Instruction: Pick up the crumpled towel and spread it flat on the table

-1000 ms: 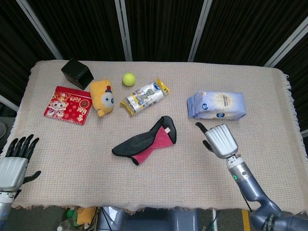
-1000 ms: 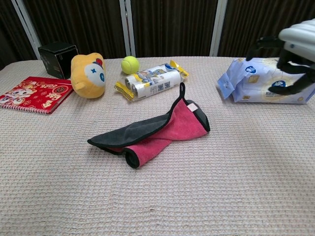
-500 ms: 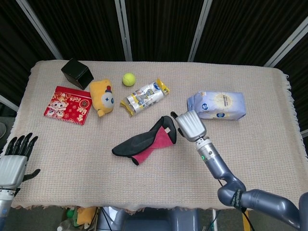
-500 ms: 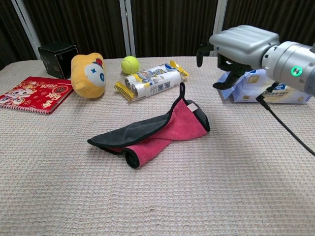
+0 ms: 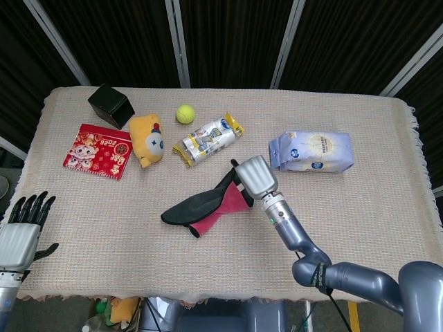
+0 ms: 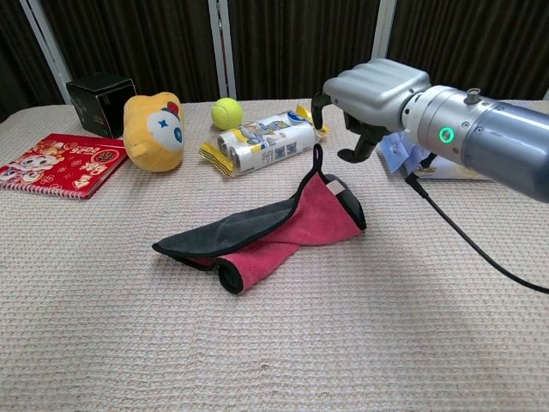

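1. Right hand [image 6: 371, 93] over the far right end of the crumpled towel [image 6: 266, 230], back upward, fingers curled down, apart from the cloth, clasping nothing.
2. Right arm [image 5: 291, 232] stretched in from the near right table edge.
3. Towel, black outside and pink inside, near the middle of the woven table cover [image 5: 387, 228], bunched and folded.
4. Left hand [image 5: 21, 228] at the near left edge, fingers straight, spread, holding nothing; visible only from the head camera.
5. From the chest camera, a clear gap between right fingertips [image 6: 346, 154] and towel loop; from above, hand overlaps the towel's end.
6. Behind: tissue pack [image 5: 311, 151], snack packet [image 5: 208, 140], tennis ball [image 5: 184, 113], plush toy [image 5: 147, 140], red notebook [image 5: 97, 150], black box [image 5: 111, 105].
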Controlling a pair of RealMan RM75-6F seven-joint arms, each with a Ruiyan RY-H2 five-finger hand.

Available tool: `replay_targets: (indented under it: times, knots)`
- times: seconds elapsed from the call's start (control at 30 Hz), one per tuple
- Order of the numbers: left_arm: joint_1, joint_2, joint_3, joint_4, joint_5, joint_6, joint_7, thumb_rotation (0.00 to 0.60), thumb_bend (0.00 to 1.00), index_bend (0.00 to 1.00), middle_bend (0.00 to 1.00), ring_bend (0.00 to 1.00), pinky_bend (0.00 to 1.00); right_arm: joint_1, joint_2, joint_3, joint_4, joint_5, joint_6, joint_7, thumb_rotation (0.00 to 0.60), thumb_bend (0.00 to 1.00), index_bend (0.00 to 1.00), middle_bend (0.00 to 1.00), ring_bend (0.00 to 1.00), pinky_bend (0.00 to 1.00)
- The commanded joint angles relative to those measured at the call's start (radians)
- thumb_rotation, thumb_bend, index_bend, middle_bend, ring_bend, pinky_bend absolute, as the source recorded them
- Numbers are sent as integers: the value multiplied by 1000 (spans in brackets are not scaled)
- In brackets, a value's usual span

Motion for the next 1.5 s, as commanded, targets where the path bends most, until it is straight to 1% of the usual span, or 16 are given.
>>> replay_targets:
  times: [0.03,0.23,0.47,0.63,0.93,1.13,1.37,1.5]
  knots:
    - [-1,0,0,-1,-1,-1,-3,600,0,0,0,0,0,22,-19,-8,16,26,-3,-19,600,392,343,976,1000,897]
    - [-3,0,3,0,1,-4,-13,600,0,0,0,0,0,52,-47,-22,41,52,1,-32,600,396,322,976,1000,897]
    - [-4,1,3,6,0,-5,-25,600,0,0,0,0,0,79,-77,-42,74,78,10,-55,600,405,203,977,1000,897]
    - [-5,-1,5,9,5,-2,-32,600,0,0,0,0,0,92,-91,-47,97,108,14,-66,600,415,200,978,1000,897]
    - [-7,-5,9,12,3,-9,-34,600,0,0,0,0,0,104,-108,-68,138,142,15,-79,600,448,299,981,1000,897]
    - [-8,-8,10,16,1,-14,-34,600,0,0,0,0,0,109,-122,-82,168,152,25,-83,600,462,342,981,1000,897]
    - [-9,-9,13,16,3,-15,-37,600,0,0,0,0,0,113,-123,-88,164,148,40,-80,600,464,371,981,1000,897]
    - [-9,-9,14,16,6,-13,-40,600,0,0,0,0,0,112,-119,-93,153,144,50,-82,600,464,420,982,1000,897]
